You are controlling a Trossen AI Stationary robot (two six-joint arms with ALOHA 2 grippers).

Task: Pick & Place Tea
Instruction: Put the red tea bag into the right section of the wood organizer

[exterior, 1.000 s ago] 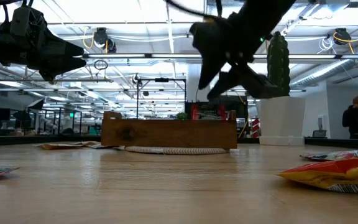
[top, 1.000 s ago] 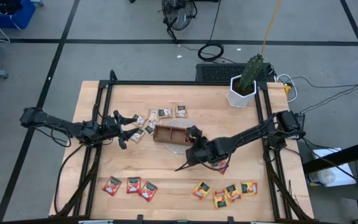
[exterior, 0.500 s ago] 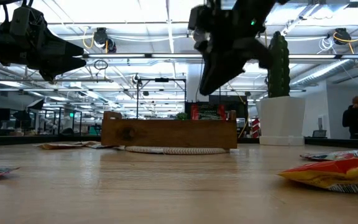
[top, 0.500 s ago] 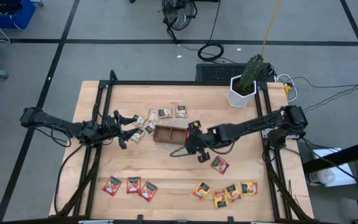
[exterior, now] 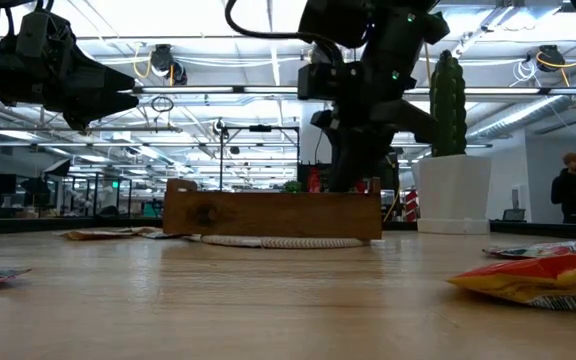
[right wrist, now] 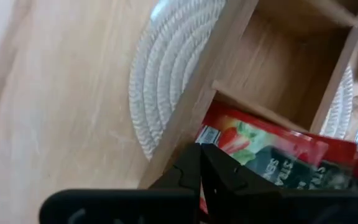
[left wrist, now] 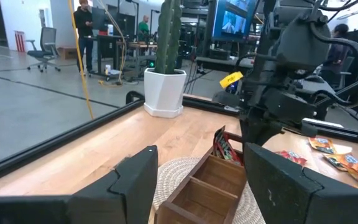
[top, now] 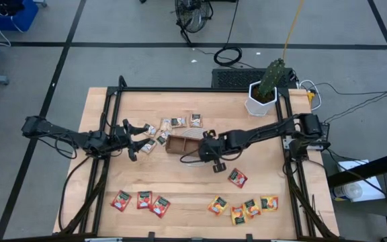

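Hovering over the tray (right wrist: 253, 93), right pincer (right wrist: 201, 165) pinched closed, empty.

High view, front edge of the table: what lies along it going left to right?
Three red tea sachets in a row → a cluster of orange-yellow tea sachets. One lone red tea sachet lies farther back, above that cluster, so it is left out of the row.

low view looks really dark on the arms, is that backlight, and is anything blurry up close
Low view: bright ceiling lights behind leave the right pincer near silhouette, and the nearest orange-yellow sachet is soft. Right wrist view: its shut fingers are blurred over a red sachet. High view: evenly lit.
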